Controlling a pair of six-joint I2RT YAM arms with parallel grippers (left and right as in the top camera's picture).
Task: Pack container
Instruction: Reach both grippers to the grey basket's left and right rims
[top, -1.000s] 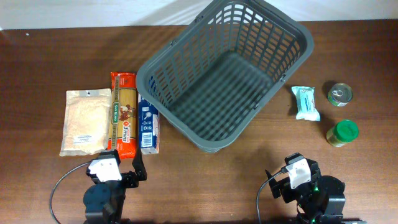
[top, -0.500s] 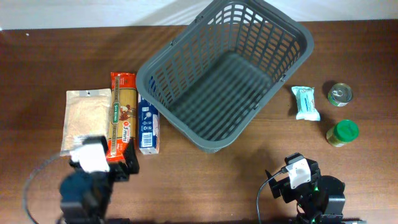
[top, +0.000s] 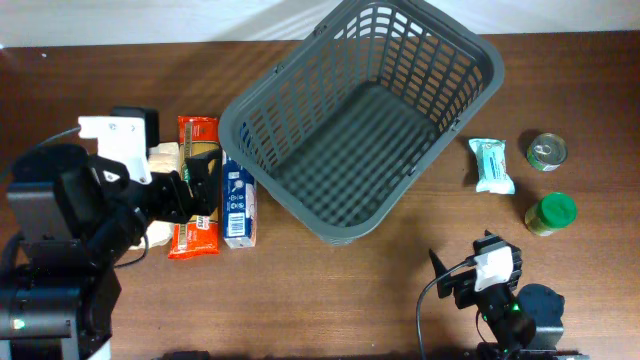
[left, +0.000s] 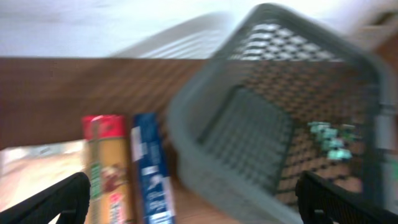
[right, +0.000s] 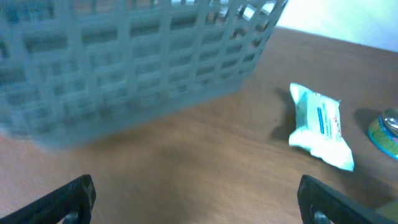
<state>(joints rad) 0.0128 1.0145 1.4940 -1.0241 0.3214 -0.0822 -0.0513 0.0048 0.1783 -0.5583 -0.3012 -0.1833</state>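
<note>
The dark grey basket (top: 490, 75) stands empty at the table's far middle; it also shows in the left wrist view (left: 186, 118) and the right wrist view (right: 124, 56). My left gripper (top: 197, 178) is open and empty, raised over the groceries left of the basket; in its own blurred view (left: 199, 208) the jaws are spread wide. My right gripper (top: 462, 262) is open and empty near the front edge, right of the basket; its jaws (right: 196, 205) frame bare table.
Left of the basket lie a red spaghetti pack (top: 197, 130), a blue box (top: 238, 205) and a beige packet (top: 160, 155), partly hidden by my left arm. On the right are a teal pouch (top: 493, 165), a tin can (top: 547, 152) and a green-lidded jar (top: 551, 213).
My left arm has lifted from the front edge and swung away over the packets on the left. My right arm has risen slightly. No object has moved.
</note>
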